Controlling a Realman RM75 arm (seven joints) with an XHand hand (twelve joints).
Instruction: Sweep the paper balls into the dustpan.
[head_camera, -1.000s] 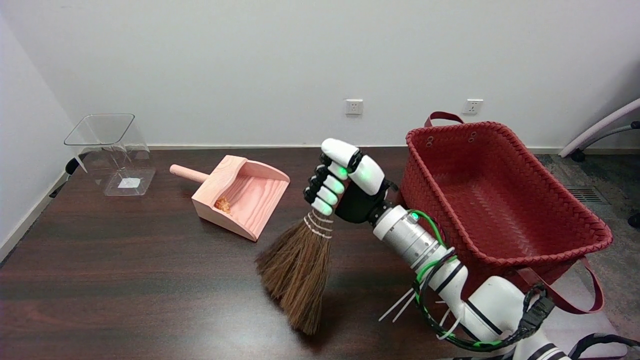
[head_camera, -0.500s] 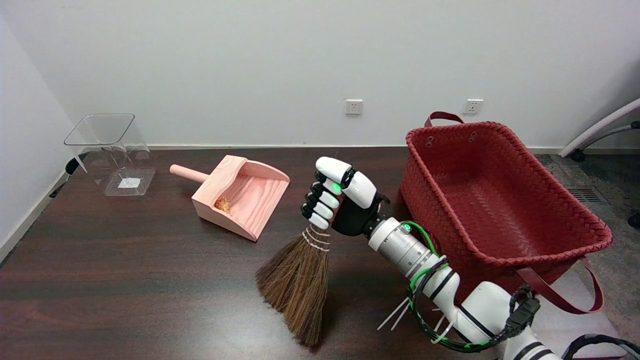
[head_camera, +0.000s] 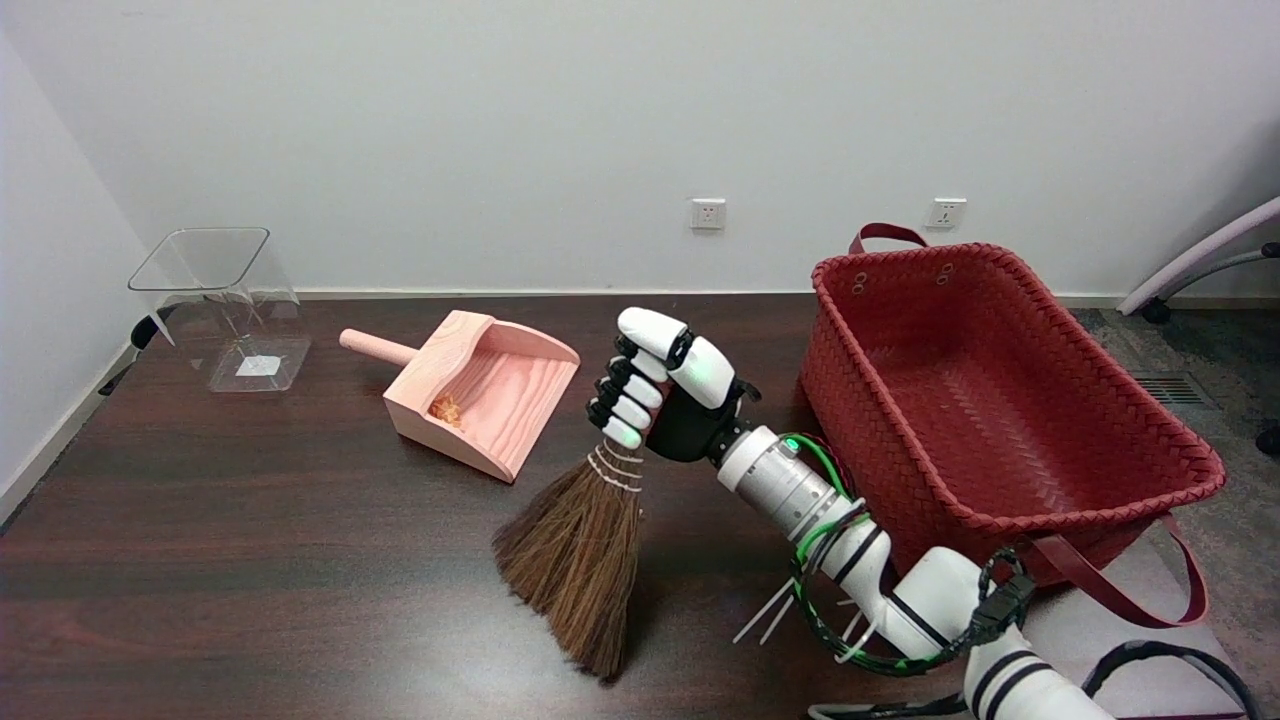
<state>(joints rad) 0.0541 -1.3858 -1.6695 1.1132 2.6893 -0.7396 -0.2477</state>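
the right hand (head_camera: 655, 385) was wrapped tight round the top of a brush (head_camera: 578, 555), fingers curled fully about the bound neck, so the handle itself was hidden in the grip. the brush hung nearly upright, bristles fanning down and slightly left, their tips at or just above the dark desk (head_camera: 250, 560); whether they touched the wood could not be told. the pink wooden dustpan (head_camera: 490, 395) lay up and to the left of the hand, apart from it, its open lip facing lower right toward the brush and its round handle pointing away to the upper left. one small orange-brown paper ball (head_camera: 445, 408) sat inside the pan against its back wall. bare desk lay between the pan's lip and the bristles, and a broad stretch ran on to the left and toward the near edge. to the right the room was tighter: a red woven basket (head_camera: 1000, 400) stood just beside the wrist, its near wall close to the forearm, its front corner reaching to the desk's right edge with a strap hanging over. a clear box (head_camera: 220, 305) stood at the far left corner, well apart from the pan, close to the wall. the far edge of the desk ran along the white wall behind the pan and basket.
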